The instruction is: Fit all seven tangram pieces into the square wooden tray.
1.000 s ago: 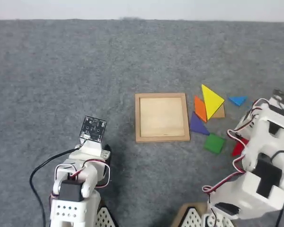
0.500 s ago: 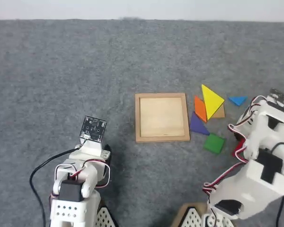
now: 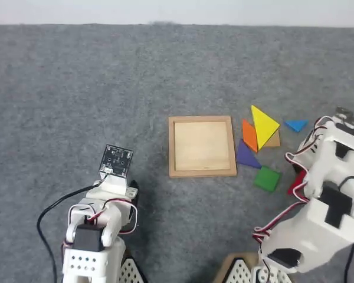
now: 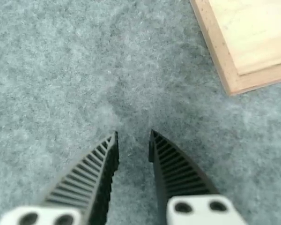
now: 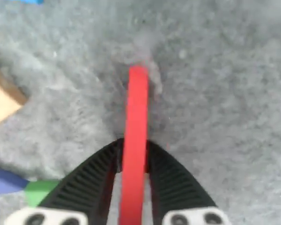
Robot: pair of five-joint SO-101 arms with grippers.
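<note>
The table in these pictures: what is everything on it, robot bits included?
wooden tray: one, pale wood, middle of the table, nothing in it
yellow triangle: one, yellow, right of the tray
orange piece: one, orange, between the tray and the yellow triangle
tan piece: one, tan, against the yellow triangle's far-from-tray side
blue triangle: one, blue, small, right of the yellow triangle
purple triangle: one, purple, against the tray's right edge
green square: one, green, near the tray's right front corner
red piece: one, red, on edge in the right gripper
grey mat: one, grey, covers the table
left gripper: one, black, open over bare mat
right gripper: one, black, shut on the red piece
</note>
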